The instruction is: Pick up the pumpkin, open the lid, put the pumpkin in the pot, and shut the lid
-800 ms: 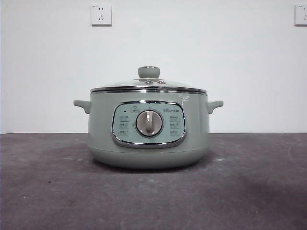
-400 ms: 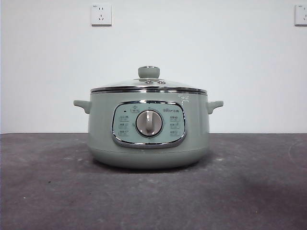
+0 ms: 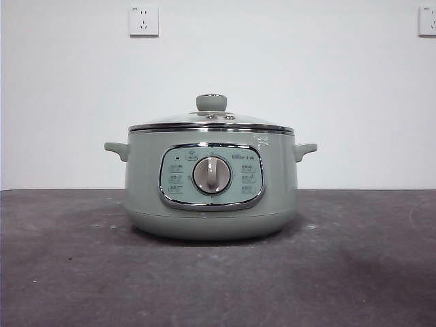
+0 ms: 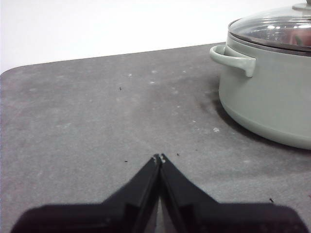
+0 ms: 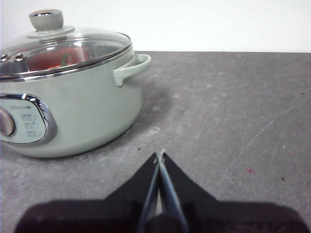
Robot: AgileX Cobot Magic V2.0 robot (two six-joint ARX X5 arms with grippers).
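Observation:
The sage-green pot (image 3: 211,184) stands in the middle of the dark table, its dial facing the front view. The glass lid (image 3: 211,121) with its green knob sits shut on the pot. Through the lid in the right wrist view, the orange-red pumpkin (image 5: 56,59) with its green stem shows inside the pot (image 5: 68,102). A reddish blur under the lid (image 4: 279,29) also shows in the left wrist view. My left gripper (image 4: 159,158) is shut and empty, low over the table beside the pot (image 4: 272,92). My right gripper (image 5: 159,155) is shut and empty on the pot's other side.
The grey table (image 3: 68,272) stretches around the pot. A white wall with two sockets (image 3: 143,20) stands behind. The table's far edge and rounded corner (image 4: 14,70) show in the left wrist view.

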